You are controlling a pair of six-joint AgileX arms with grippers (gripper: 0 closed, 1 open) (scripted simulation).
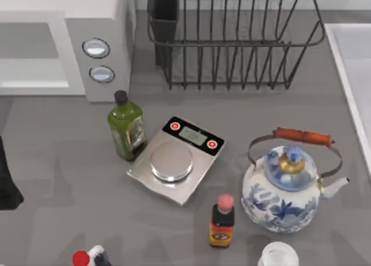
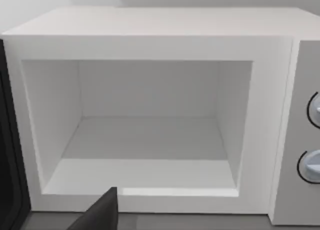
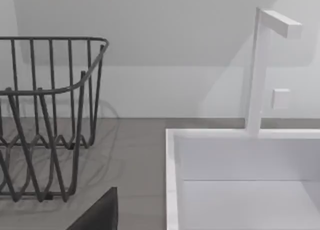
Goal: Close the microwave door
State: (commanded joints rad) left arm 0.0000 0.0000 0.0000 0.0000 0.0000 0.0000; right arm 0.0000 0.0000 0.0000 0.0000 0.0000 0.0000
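Observation:
The microwave (image 1: 87, 22) stands at the table's far left, and its grey panel carries two round dials (image 1: 96, 47). Its white cavity (image 2: 145, 135) is open and bare in the left wrist view, so the microwave door is off the opening. A dark upright strip (image 2: 9, 140) borders the cavity on the side away from the dials; I cannot tell if it belongs to the door. My left arm (image 1: 7, 185) sits at the table's left edge in front of the microwave, and a dark part of the left gripper (image 2: 100, 215) shows. A dark part of the right gripper (image 3: 100, 215) faces the sink.
A black wire dish rack (image 1: 232, 40) stands at the back middle, with a white sink (image 3: 240, 180) and its tap (image 3: 260, 64) at the right. In the middle stand a green oil bottle (image 1: 126, 127), a kitchen scale (image 1: 174, 159), a blue-and-white kettle (image 1: 284, 190) and a small sauce bottle (image 1: 222, 221).

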